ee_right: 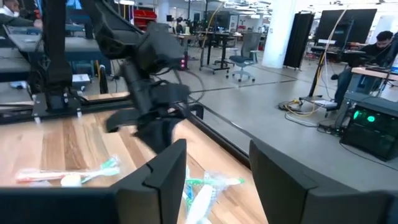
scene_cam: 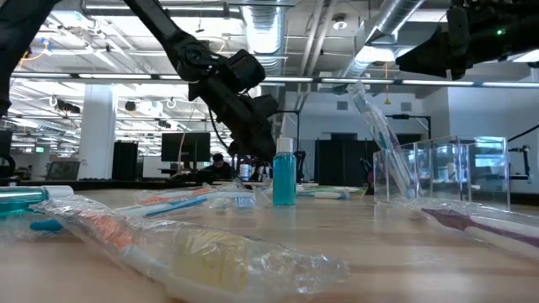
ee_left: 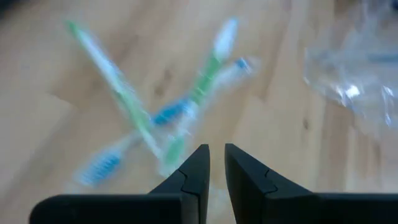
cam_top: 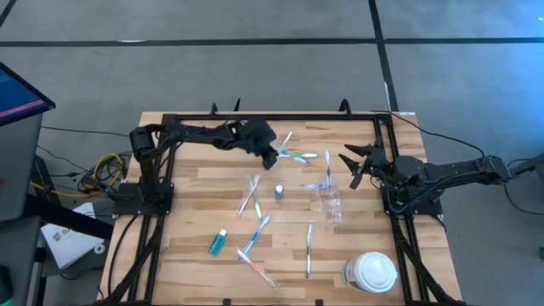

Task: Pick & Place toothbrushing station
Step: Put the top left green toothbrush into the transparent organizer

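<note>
Two or three crossed toothbrushes (cam_top: 296, 155) (ee_left: 144, 127), green, blue and white, lie flat near the table's far edge. My left gripper (cam_top: 274, 158) (ee_left: 217, 163) hovers just short of them, slanting down, open by a narrow gap with nothing in it. A clear cup (cam_top: 330, 204) (scene_cam: 438, 172) stands right of centre, and a toothbrush (scene_cam: 375, 118) leans in it. More wrapped toothbrushes (cam_top: 249, 195) (cam_top: 255, 245) (cam_top: 308, 251) lie scattered. My right gripper (cam_top: 350, 166) (ee_right: 217, 168) waits open above the table's right side, holding nothing.
A small teal bottle (cam_top: 279, 192) (scene_cam: 284, 172) stands upright mid-table. A teal tube (cam_top: 218, 243) lies near the front left. A large white lidded container (cam_top: 371, 272) stands at the front right. A black frame (cam_top: 255, 117) runs along the table's edges.
</note>
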